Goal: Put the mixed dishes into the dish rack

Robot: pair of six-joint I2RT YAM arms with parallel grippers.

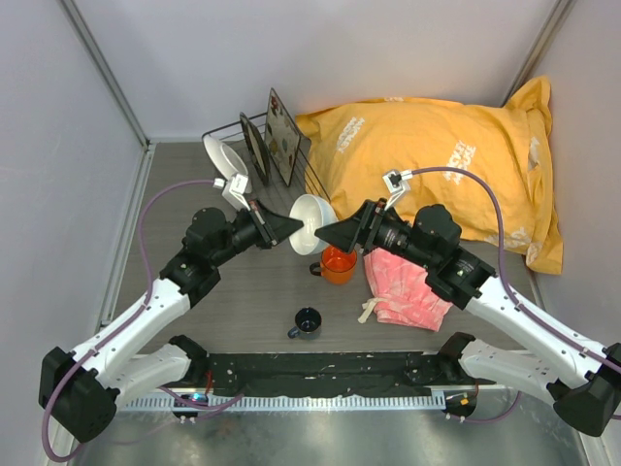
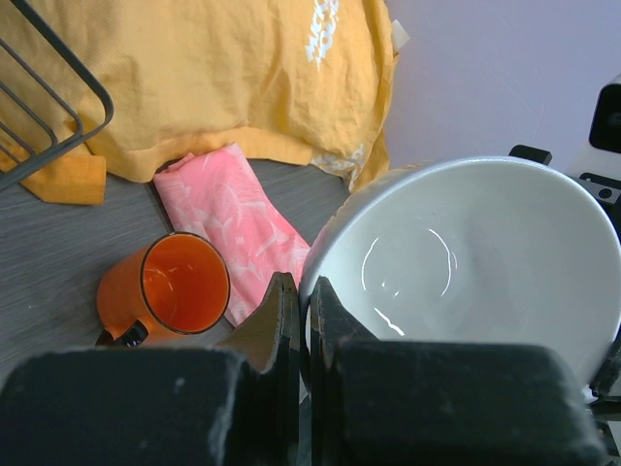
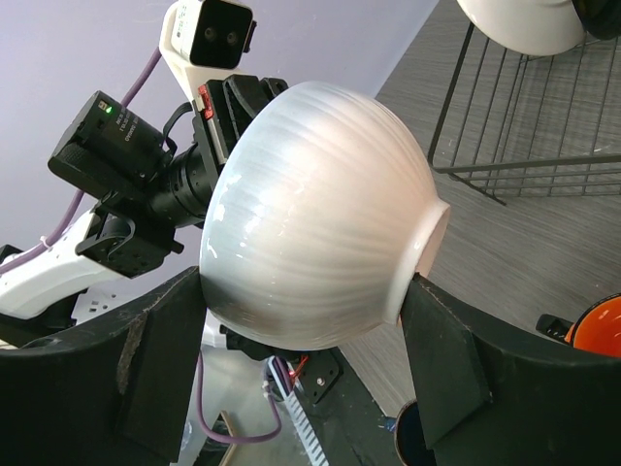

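The left gripper (image 2: 303, 291) pinches the rim of the white bowl (image 1: 312, 221), held up in the middle of the top view. The right gripper (image 3: 301, 291) has its jaws wide on both sides of the bowl, and I cannot tell if they squeeze it. This looks like a hand-over, so the right one must hold firm before the left lets go, then carry the bowl to the dish rack (image 3: 505, 166), upper right in the right wrist view.

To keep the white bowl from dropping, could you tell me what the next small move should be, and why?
Probably make sure the right gripper is closed firmly on the white bowl before the left gripper lets go. The left pinches the rim, holding the bowl off the table, and the right jaws are on both sides of it, but I cannot tell if they squeeze it.
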